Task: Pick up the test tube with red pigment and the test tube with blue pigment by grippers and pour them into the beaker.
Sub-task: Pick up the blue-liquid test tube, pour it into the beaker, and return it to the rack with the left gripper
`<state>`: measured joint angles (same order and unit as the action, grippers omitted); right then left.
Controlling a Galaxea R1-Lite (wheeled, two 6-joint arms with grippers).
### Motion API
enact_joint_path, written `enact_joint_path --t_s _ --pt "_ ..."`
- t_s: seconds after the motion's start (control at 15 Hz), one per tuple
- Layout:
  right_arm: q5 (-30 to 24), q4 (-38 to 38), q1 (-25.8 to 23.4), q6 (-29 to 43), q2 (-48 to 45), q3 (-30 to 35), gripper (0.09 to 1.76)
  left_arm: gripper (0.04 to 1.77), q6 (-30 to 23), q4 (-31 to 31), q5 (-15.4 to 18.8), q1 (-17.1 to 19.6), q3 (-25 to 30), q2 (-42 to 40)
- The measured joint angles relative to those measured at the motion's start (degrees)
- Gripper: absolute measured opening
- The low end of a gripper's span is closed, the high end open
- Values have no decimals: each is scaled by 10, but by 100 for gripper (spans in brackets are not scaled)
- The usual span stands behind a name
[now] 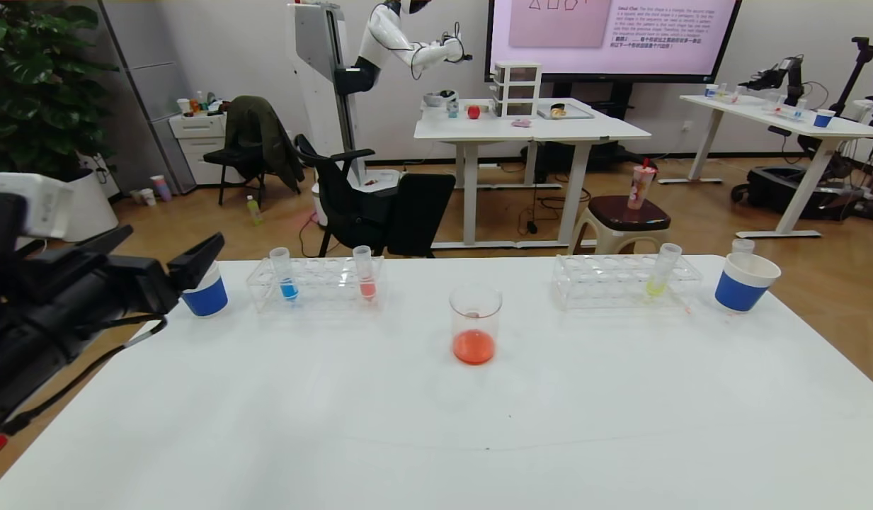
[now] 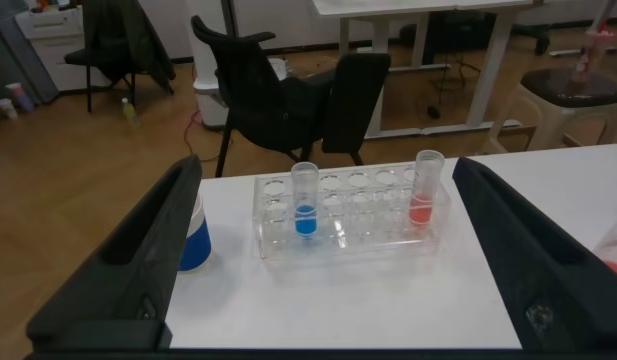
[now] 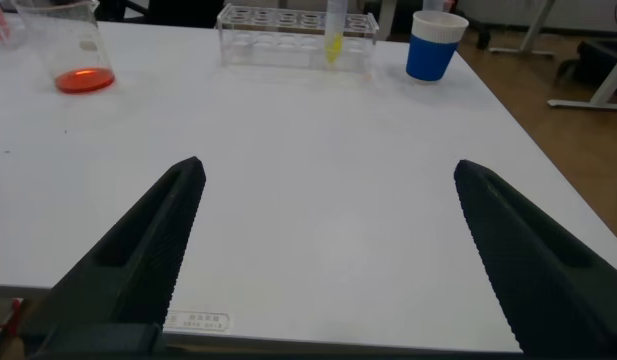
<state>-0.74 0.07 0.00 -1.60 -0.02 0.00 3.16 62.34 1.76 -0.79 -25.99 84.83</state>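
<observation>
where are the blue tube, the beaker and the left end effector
test tube with blue pigment [image 2: 305,222], left wrist view, on its blue liquid
beaker [image 1: 475,312], head view, on its clear glass wall above the red liquid
left end effector [image 2: 328,250], left wrist view, midway between its open fingertips

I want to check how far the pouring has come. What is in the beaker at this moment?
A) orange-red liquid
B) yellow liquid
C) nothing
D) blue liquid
A: the beaker in the middle of the table holds a shallow layer of orange-red liquid at its bottom, while the tube with blue liquid stands in its rack, untouched.
</observation>
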Motion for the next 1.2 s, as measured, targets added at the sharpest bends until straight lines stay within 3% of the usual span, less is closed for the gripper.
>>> enact_joint_path --t_s 0.2,0.47,0.8,1.2 --pt "0 0 0 0 0 0 174 175 -4 125 -5 -1 -34 178" --pt "0 0 0 0 0 0 174 175 -24 204 -8 -5 -98 342" --pt "0 0 0 0 0 0 174 175 -45 209 -35 -14 -176 433" --pt "0 0 0 0 0 0 174 175 -44 156 -40 -9 -293 484"
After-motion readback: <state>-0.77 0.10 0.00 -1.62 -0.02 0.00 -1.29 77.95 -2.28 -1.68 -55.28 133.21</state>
